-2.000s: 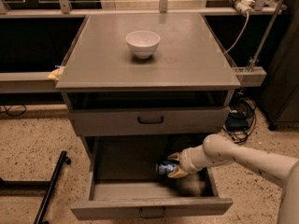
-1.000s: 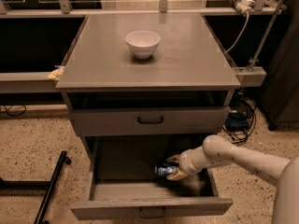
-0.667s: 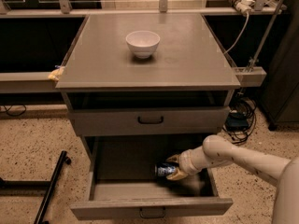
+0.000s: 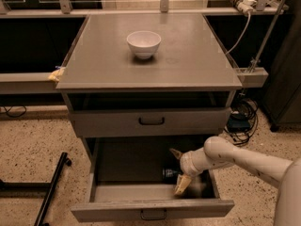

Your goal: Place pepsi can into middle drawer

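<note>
pepsi can [image 4: 168, 173] on its side on middle drawer [image 4: 150, 209] floor, right half | gripper [image 4: 177, 171] inside drawer, fingers spread around can | risk: on retreat a finger clips the can and rolls it, or the arm catches the upper drawer front [image 4: 108, 122]

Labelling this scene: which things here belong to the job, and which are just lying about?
Job: pepsi can; middle drawer, pulled out; gripper, open inside that drawer.
Lying about: white bowl on cabinet top; upper drawer; black bar on floor.

pepsi can [image 4: 168, 173] and tool [image 4: 178, 172] in middle drawer [image 4: 150, 210], bowl [image 4: 143, 43] on cabinet [image 4: 188, 65]
</note>
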`<action>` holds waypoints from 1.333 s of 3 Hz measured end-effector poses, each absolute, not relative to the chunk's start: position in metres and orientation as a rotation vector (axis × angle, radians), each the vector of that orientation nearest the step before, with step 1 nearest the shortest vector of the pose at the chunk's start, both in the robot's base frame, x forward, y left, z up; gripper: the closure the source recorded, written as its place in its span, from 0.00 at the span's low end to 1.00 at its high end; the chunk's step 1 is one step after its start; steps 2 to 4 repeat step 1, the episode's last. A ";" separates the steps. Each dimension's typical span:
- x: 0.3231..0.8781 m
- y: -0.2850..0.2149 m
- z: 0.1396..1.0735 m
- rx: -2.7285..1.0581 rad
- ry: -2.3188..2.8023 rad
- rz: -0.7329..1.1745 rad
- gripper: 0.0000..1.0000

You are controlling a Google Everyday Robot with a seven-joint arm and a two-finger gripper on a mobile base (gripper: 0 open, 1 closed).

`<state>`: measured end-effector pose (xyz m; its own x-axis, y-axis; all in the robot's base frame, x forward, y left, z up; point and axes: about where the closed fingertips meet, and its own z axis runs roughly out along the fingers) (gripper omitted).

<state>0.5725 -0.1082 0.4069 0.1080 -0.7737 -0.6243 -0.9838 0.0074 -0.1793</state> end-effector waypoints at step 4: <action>0.572 -0.108 0.407 -1.812 1.712 0.469 0.00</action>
